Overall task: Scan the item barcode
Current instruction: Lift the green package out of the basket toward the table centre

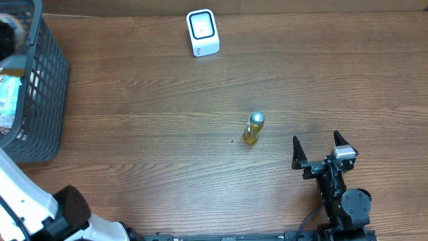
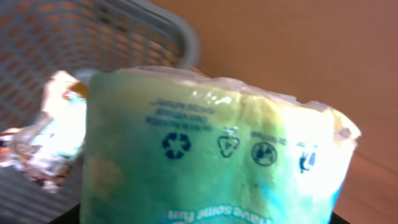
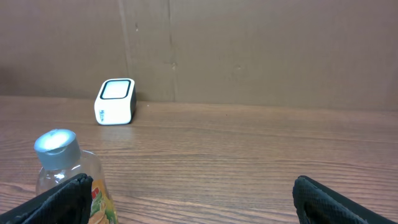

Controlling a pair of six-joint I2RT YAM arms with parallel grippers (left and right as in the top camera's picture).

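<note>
A green plastic packet (image 2: 211, 155) with recycling symbols printed on it fills the left wrist view. My left gripper (image 2: 205, 216) is shut on it, with only dark finger corners showing at the bottom edge. In the overhead view that gripper (image 1: 10, 37) hangs blurred over the grey basket (image 1: 50, 80) at the far left. No barcode shows on the packet's visible face. The white scanner (image 1: 202, 32) stands at the back of the table, also in the right wrist view as the scanner (image 3: 115, 101). My right gripper (image 1: 321, 150) rests open and empty near the front right.
A small bottle (image 1: 253, 128) with yellow liquid and a grey cap stands upright mid-table, just left of my right gripper's left finger (image 3: 59, 199). The basket holds more wrapped packets (image 2: 46, 137). A brown wall runs behind the table.
</note>
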